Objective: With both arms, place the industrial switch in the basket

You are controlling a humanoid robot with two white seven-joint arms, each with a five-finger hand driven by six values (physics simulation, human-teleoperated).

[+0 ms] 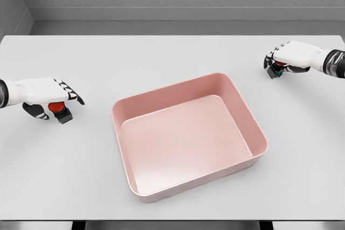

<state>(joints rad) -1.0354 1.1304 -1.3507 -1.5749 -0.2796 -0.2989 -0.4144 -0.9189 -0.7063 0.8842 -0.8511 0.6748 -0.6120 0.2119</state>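
Note:
A pink rectangular basket [259, 133] sits in the middle of the table, turned slightly, with nothing inside. At the left edge my left hand [54, 100] is open over a black industrial switch with a red button [58, 109], which shows beneath the fingers. At the upper right my right hand [285, 60] is curled over a second black switch with a red part [277, 70], mostly hidden under the palm. Both hands are well apart from the basket, one on each side.
The white table [172, 57] runs to a grey wall at the back and to its front edge at the bottom of the picture. Bare tabletop separates each hand from the basket.

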